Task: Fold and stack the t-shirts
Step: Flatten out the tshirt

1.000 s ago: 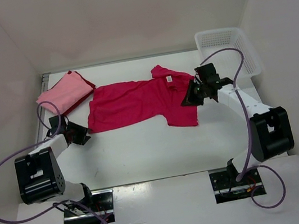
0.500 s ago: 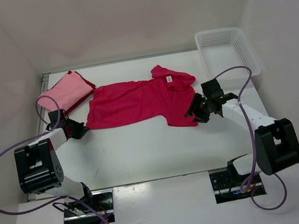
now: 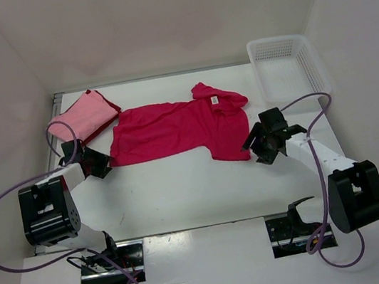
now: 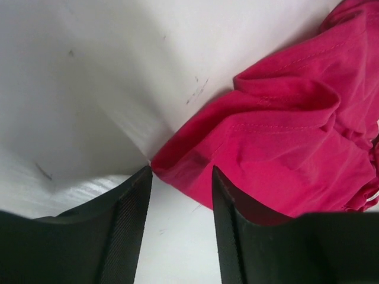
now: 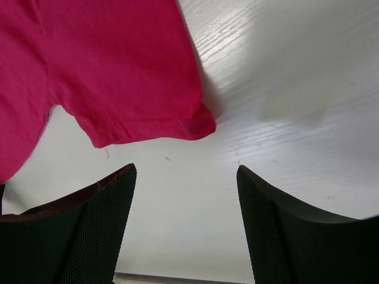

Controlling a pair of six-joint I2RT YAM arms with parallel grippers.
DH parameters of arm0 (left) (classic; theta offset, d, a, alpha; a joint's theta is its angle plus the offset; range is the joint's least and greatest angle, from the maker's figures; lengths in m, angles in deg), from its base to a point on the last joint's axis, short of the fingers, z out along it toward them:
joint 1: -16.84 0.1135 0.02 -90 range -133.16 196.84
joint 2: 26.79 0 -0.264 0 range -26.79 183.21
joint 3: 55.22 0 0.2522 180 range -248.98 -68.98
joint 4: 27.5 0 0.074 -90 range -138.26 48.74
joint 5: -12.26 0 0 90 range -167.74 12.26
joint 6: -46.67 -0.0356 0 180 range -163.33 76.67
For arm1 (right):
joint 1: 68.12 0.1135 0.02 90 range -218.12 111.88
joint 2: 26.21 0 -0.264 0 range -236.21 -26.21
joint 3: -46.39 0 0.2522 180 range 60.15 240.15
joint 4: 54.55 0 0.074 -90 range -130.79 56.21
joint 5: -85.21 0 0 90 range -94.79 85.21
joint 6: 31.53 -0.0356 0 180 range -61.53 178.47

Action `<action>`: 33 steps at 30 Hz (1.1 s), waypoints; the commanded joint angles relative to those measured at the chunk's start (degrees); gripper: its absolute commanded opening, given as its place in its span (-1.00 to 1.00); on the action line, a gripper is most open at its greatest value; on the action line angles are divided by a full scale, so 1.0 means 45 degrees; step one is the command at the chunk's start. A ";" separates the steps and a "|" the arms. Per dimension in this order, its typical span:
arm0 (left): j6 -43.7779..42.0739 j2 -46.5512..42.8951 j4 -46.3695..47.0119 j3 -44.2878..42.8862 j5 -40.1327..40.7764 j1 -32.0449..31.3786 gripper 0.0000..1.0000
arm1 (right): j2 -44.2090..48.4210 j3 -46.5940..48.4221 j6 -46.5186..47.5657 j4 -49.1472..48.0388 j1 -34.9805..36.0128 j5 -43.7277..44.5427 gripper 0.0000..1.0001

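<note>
The crimson-magenta t-shirt (image 3: 166, 131) is spread flat on the table (image 3: 182, 186), and the light pink t-shirt (image 3: 81, 116) is stacked folded on the dark red t-shirt (image 3: 114, 111) at the far left. The right gripper (image 5: 186, 171) is held wide open beside a sleeve corner. The left gripper (image 4: 180, 171) is parted at the hem corner, with nothing gripped.

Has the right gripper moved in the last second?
Yes. The right gripper has drawn back, farther from the white plastic mesh basket and off the crimson-magenta cloth t-shirt.

Left arm (image 3: 62, 179) low, stretched forward along left side; wrist seems tilted down, hard to judge from above. Left gripper (image 4: 180, 198) jaws moderately apart. Right arm (image 3: 314, 155) slants forward-inward toward centre. Right gripper (image 5: 185, 177) jaws spread wide, fingers angled downward.
</note>
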 commanded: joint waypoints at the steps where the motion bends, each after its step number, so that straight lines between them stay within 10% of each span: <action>1: 0.0068 -0.0483 0.0260 0.0345 -0.0093 -0.0006 0.02 | -0.0004 -0.0355 -0.0442 -0.0347 -0.0102 0.0404 0.48; 18: 0.0185 -0.0640 -0.0033 0.0073 0.0025 -0.0006 -0.91 | -0.0002 -0.1039 -0.0832 -0.0622 -0.0493 0.0932 0.23; 33: -0.0342 -0.1302 -0.0422 0.0052 -0.0249 -0.0142 -0.95 | -0.2250 -0.0493 -0.0071 -0.2634 -0.0493 -0.0105 -0.11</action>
